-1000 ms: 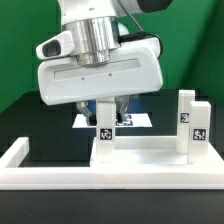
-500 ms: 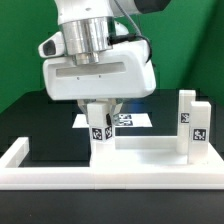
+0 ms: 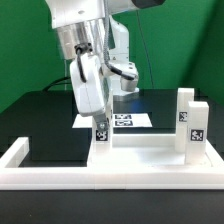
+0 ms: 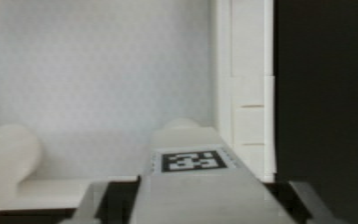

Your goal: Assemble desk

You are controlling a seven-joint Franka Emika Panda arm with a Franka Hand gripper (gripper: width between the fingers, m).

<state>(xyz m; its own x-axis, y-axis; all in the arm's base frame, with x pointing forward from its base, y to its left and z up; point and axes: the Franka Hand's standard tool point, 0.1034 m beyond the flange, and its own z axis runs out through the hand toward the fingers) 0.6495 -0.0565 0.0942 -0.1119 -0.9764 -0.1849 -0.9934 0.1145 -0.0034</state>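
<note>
The gripper (image 3: 100,118) clamps a short white plastic block leg (image 3: 101,134) bearing a square tag. It stands upright on the white rectangular rimmed tabletop panel (image 3: 140,152).

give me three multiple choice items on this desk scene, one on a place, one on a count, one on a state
1. Where is the leg held by the gripper?
A. by the tabletop's corner at the exterior view's left
B. on the marker board
C. on the green wall

2. How many legs already stand at the exterior view's right?
A. none
B. two
C. four

3. How does the held leg stand?
A. lying flat
B. upside down on the barrier
C. upright

Answers:
1 A: the gripper holds the leg at the tabletop corner on that side, in front of the marker board.
2 B: two legs rise side by side there.
3 C: its long side runs vertical under the fingers.
</note>
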